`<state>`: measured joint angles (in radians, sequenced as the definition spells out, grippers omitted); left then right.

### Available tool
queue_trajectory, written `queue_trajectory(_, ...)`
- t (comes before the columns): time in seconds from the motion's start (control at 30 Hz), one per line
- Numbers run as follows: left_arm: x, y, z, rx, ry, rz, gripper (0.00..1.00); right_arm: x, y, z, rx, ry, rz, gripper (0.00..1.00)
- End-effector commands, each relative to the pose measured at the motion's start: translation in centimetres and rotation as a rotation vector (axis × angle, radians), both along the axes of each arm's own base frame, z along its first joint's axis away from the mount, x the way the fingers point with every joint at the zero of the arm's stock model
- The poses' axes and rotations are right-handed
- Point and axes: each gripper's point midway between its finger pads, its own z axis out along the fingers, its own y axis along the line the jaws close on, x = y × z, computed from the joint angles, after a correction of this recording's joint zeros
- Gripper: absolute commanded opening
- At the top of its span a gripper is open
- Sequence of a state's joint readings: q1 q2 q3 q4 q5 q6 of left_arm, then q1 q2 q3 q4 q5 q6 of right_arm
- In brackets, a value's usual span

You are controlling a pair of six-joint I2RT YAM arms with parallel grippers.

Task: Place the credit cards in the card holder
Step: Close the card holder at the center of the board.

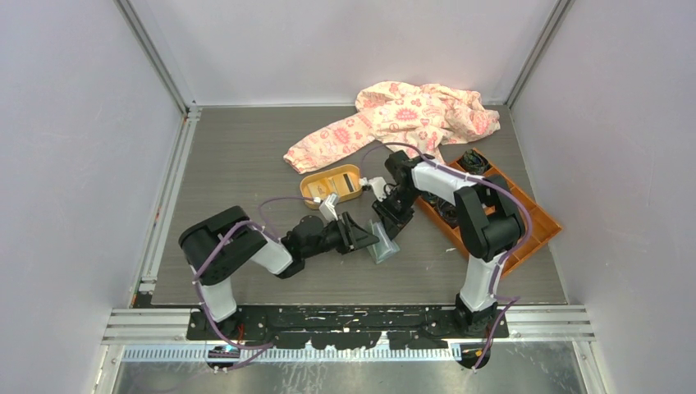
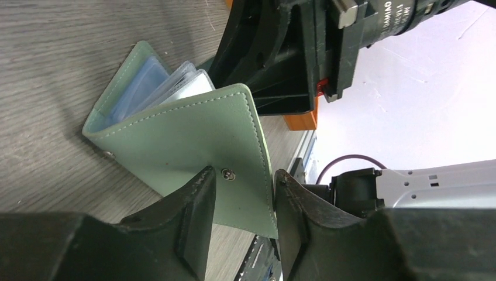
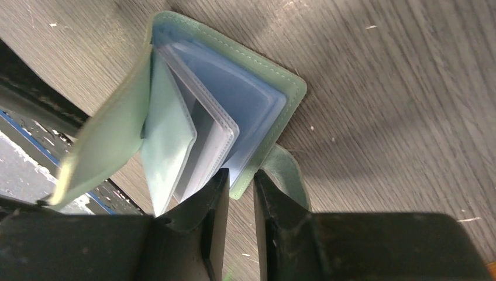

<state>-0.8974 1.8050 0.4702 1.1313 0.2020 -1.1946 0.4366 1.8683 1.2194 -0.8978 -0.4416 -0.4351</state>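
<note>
"The credit cards, can you see them?"

"Only one for certain: a small thin pale credit card (image 1: 349,182) with a dark stripe, lying in the orange oval plastic tray (image 1: 310,189) just beyond the grippers. Right of that, the left gripper (image 2: 244,175) reaches in low. Its jaws stand apart either side of the raised front cover, but whether they pinch it I cannot tell."

"And the holder itself?"

"The small flat pale green stitched folding card holder (image 2: 193,134) sits mid-table on the grey wood-grain table top (image 3: 380,88), between the two grippers. It is fanned open with its clear plastic sleeves (image 3: 234,111) showing; whether any holds a card I cannot tell. On its right the right gripper (image 3: 240,173) has its jaws nearly together, opening around the corner of the back cover beside the little snap tab (image 3: 289,175)."

"How would it handle?"

"Light and floppy, I'd say. The covers bend and the sleeves look slick and flimsy, so hold it by the stitched edges, one cover per gripper, with a sleeve mouth gaping. The card looks stiff, thin and slippery, hard to get under lying flat. I'd tip it against the tray rim, pinch its short edges and feed it in squarely."
</note>
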Motion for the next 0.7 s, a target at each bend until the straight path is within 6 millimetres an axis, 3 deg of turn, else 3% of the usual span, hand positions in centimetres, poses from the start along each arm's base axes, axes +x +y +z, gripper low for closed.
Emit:
queue_trajectory(0.0,0.2,-0.9,0.3,0.05,-0.036,-0.034,0.43,2.0,0.6,3.8,0.089,-0.1,-0.056,0.29)
queue_trajectory(0.27,1.3,-2.1,-0.4,0.09,-0.035,-0.036,0.41,3.9,-1.0,7.4,0.162,-0.247,-0.142,0.33)
queue_trajectory(0.47,2.0,-2.5,-1.3,0.15,-0.007,-0.024,0.35,2.8,0.1,8.3,0.335,-0.11,-0.191,0.34)
queue_trajectory(0.67,1.4,-3.3,-0.5,0.116,-0.028,-0.079,0.38,2.0,1.8,8.7,0.446,0.006,-0.223,0.34)
